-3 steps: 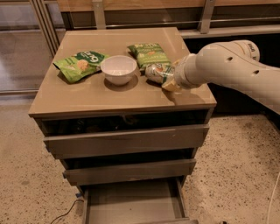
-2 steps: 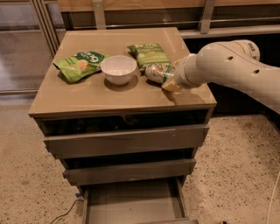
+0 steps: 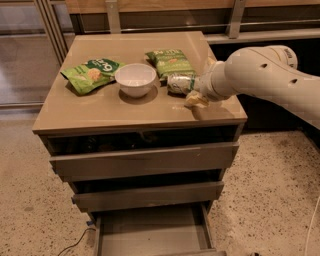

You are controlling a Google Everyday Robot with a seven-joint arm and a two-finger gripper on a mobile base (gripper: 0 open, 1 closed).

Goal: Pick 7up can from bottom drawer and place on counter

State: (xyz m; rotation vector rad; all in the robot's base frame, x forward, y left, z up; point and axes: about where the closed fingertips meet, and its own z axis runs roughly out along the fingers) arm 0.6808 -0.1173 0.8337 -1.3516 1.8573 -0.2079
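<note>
Open hand is beside the cylindrical metal 7up can [image 3: 179,83] on the glossy counter [image 3: 100,114]

The floor [image 3: 270,190] around me is pale speckled terrazzo, beige with dark flecks. A thin dark cable [image 3: 75,243] trails across it at the lower left. Behind the grey-brown cabinet [image 3: 140,162] a light wooden band [image 3: 170,5] runs along the top, crossed by grey metal uprights [image 3: 113,15], with a grey rail [image 3: 260,36] below it. Under that, all is dark. To the left stand slim metal bars [image 3: 50,25]. My gripper [image 3: 192,90] hangs over the right side of the counter [image 3: 100,107].
</note>
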